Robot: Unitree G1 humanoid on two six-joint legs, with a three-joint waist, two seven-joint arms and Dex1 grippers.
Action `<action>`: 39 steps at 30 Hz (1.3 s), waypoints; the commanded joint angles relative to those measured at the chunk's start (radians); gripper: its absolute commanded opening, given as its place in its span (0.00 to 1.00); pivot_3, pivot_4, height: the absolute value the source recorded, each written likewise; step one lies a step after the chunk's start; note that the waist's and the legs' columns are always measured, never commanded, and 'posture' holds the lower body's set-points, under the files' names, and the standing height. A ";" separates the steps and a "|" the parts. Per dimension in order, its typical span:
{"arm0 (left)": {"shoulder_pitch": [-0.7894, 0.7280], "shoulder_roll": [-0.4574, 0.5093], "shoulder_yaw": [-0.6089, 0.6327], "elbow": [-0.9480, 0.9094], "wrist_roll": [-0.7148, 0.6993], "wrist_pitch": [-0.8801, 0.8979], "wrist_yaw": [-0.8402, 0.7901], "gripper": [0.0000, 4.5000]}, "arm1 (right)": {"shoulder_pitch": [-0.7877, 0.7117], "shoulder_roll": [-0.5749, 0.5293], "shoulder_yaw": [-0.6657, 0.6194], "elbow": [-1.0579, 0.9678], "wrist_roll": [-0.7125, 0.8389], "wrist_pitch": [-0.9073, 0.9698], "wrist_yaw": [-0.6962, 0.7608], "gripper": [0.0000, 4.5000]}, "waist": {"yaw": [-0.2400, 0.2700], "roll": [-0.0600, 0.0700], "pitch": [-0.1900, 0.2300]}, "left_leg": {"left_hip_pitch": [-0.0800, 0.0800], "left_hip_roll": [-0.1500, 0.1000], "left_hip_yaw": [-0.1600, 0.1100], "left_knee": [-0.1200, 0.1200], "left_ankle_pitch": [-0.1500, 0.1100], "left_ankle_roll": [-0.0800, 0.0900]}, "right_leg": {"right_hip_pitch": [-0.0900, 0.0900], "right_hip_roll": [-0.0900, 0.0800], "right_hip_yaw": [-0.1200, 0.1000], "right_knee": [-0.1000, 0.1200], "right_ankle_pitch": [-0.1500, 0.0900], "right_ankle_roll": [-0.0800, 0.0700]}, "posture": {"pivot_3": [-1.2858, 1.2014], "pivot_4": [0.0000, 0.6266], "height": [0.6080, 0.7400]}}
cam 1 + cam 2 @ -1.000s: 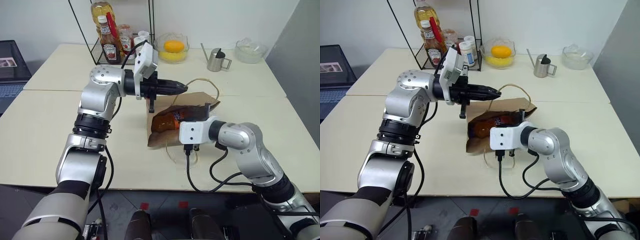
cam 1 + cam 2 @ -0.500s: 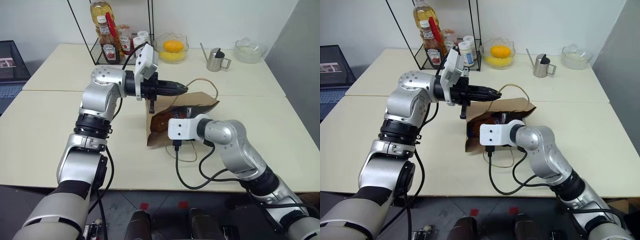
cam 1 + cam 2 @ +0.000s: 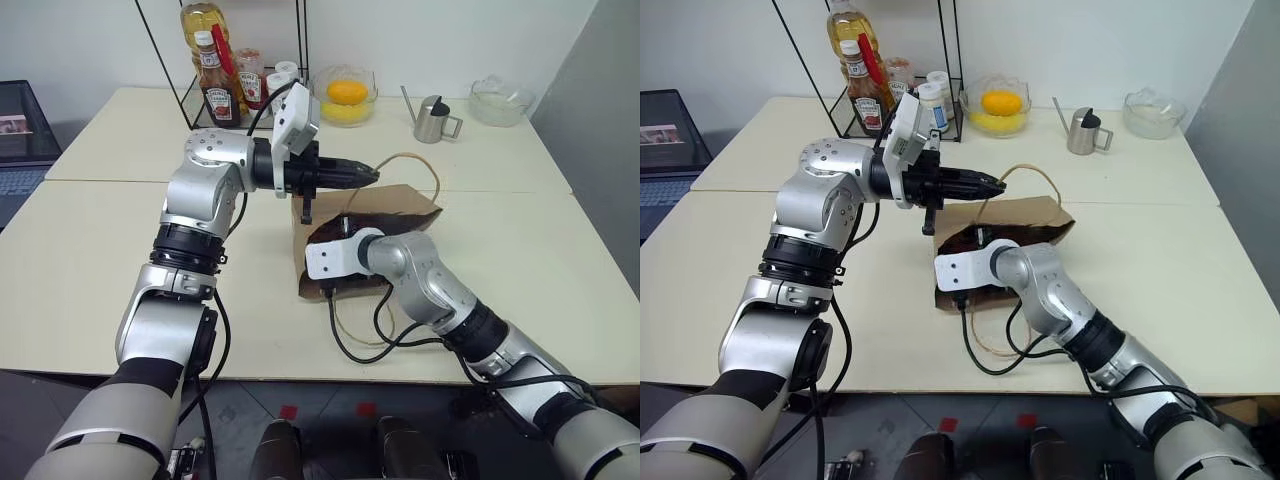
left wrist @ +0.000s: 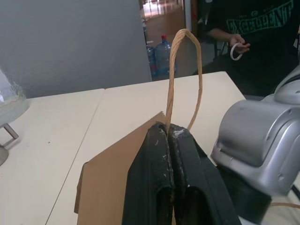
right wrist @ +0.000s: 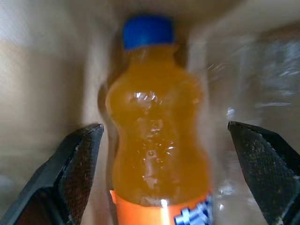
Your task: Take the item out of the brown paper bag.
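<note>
Near the tabletop [image 3: 100,250] middle, the bag [image 3: 395,205] is held open by its handle [image 4: 183,70], clamped in the left gripper [image 3: 368,175], while the bottle [image 5: 157,131] inside should be squarely straddled before the spread right gripper [image 5: 164,173] is closed.

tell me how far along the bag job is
Done: left gripper holds up the handle of the brown paper bag. In hand: right gripper is open inside the bag, fingers either side of the orange bottle. Left: closing on it and pulling it out.

Right hand [image 5: 161,178] now inside brown paper bag [image 3: 395,205], fingers spread
</note>
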 commanded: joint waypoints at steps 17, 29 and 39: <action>-0.028 0.008 0.011 -0.031 -0.004 -0.009 0.000 0.00 | 0.000 0.054 -0.033 0.129 0.020 -0.068 -0.092 0.57 | -0.003 0.000 0.000 | 0.001 0.000 -0.001 0.000 0.000 0.000 | 0.001 0.000 -0.001 0.001 0.000 0.000 | 0.52 0.24 1.00; -0.038 0.010 0.013 -0.003 0.010 -0.031 0.003 0.00 | 0.073 -0.030 -0.081 -0.092 0.029 -0.114 -0.084 0.57 | -0.002 0.000 0.000 | 0.001 0.000 -0.001 0.000 0.000 0.000 | 0.001 0.000 -0.001 0.001 0.000 0.000 | 0.52 0.24 1.00; -0.046 0.006 0.013 0.012 0.018 -0.044 0.007 0.00 | 0.095 -0.059 -0.129 -0.252 0.071 -0.082 -0.011 0.54 | -0.002 0.000 0.000 | 0.000 0.000 -0.001 0.000 0.000 0.000 | 0.000 0.000 -0.001 0.000 0.000 0.000 | 0.52 0.24 1.00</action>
